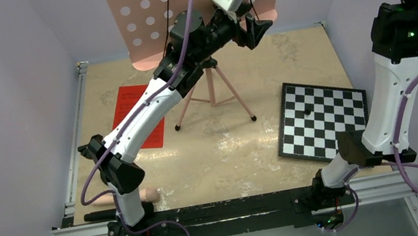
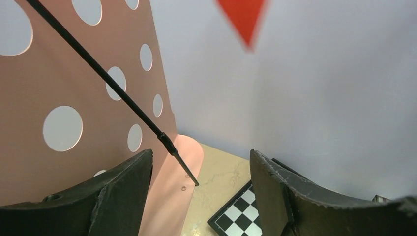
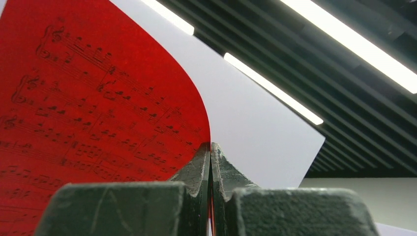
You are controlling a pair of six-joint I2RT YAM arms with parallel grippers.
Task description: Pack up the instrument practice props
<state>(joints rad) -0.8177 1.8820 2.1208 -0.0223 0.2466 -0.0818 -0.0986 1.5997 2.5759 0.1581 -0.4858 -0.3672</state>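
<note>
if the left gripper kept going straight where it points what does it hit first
Likely the pale wall, just past the right edge of the pink perforated desk; depth is unclear, so a finger could clip the desk.

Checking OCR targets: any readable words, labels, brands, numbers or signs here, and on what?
No words, brands or numbers can be read in any view.
On the red sheet-music page pinched in the right gripper: staves and notes only, no lettering legible.
On the red page on the table: too small to read.
On the checkerboard: plain squares, no lettering.
</note>
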